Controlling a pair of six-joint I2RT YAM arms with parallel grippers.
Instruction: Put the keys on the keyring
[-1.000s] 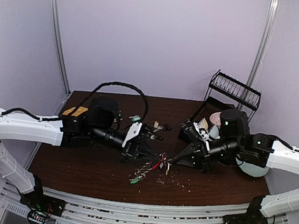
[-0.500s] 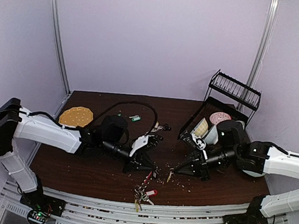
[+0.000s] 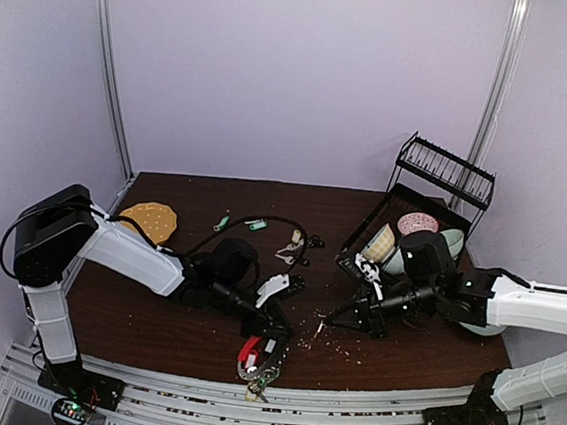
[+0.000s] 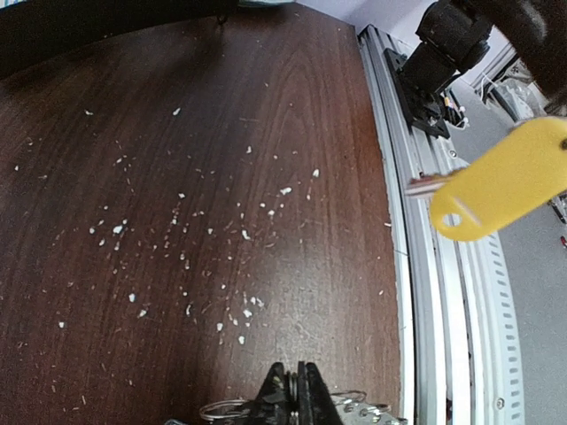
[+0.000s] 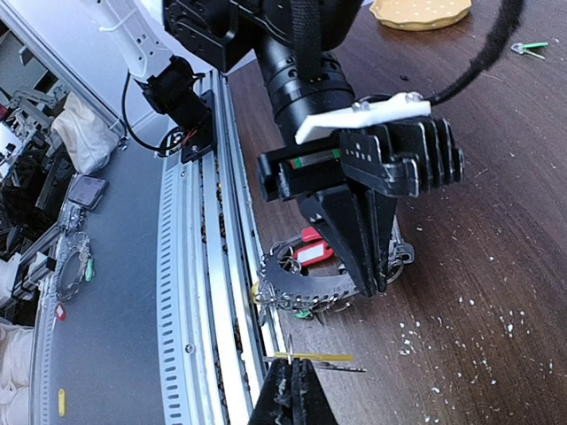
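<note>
The left gripper (image 3: 273,344) is lowered to the near edge of the desk (image 3: 153,311), beside the metal rail (image 3: 345,407). Its fingers (image 5: 372,257) are pressed together and clamped on the keyring (image 5: 306,288). The beaded chain of the keyring is seen curving under them in the right wrist view. Red tags (image 5: 310,252) and a green one are bunched on the chain right at the desk's edge. In the left wrist view the shut fingers (image 4: 306,398) are seen with thin wire rings at their tips.

The right gripper (image 3: 325,322) is held low over the desk, near the left one but apart from it. Its fingers (image 5: 301,398) are closed, and a yellow-tagged key (image 5: 314,358) is pinched at their tips, seen edge-on. A yellow tag (image 4: 509,173) is also seen at the upper right of the left wrist view, above the rail. What holds it cannot be told from that view.

Pale crumbs (image 4: 177,230) are scattered across the dark wood. Further back, loose keys (image 3: 300,244) and two green-tagged keys (image 3: 254,225) are left lying on the desk. A yellow disc (image 3: 149,220) is seen at the far left, and a black dish rack (image 3: 443,173) with bowls at the far right.
</note>
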